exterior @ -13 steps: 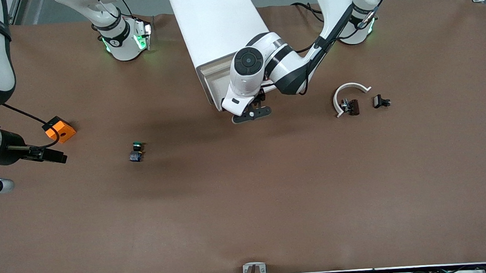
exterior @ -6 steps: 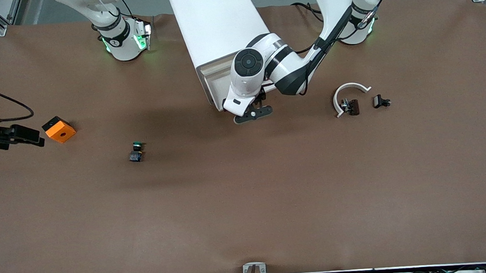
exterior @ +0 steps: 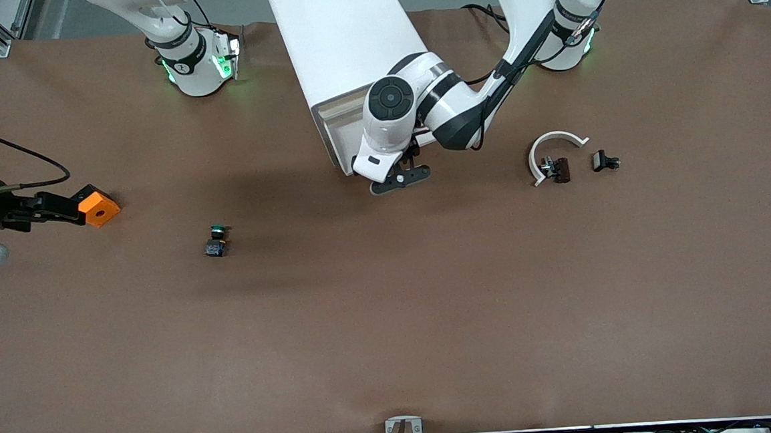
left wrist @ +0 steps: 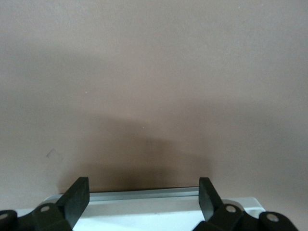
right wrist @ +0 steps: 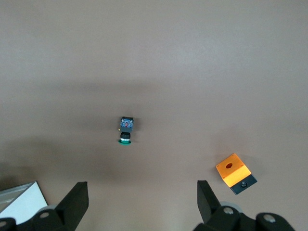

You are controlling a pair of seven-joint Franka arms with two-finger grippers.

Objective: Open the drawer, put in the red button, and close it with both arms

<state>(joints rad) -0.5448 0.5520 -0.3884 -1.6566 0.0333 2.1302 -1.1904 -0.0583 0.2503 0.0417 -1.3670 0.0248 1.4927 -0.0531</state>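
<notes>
The white cabinet (exterior: 341, 45) stands between the two bases, its cream drawer fronts (exterior: 335, 136) facing the front camera and looking shut. My left gripper (exterior: 400, 178) hangs open just in front of them; in the left wrist view a white edge of the drawer (left wrist: 144, 202) lies between its fingers (left wrist: 77, 199), untouched. A small dark reddish piece that may be the red button (exterior: 560, 169) lies toward the left arm's end. My right gripper (exterior: 64, 208) is open over the table beside the orange cube (exterior: 98, 208), its fingers (right wrist: 207, 199) empty.
A green-capped button (exterior: 216, 240) (right wrist: 126, 131) lies between the orange cube (right wrist: 234, 172) and the cabinet, nearer the front camera. A white arc-shaped part (exterior: 554, 144) curves round the dark reddish piece, and a small black part (exterior: 604, 161) lies beside it.
My right hand has swung away from the front camera and now sits level with the orange cube. The left gripper has stayed in place at the cabinet front.
</notes>
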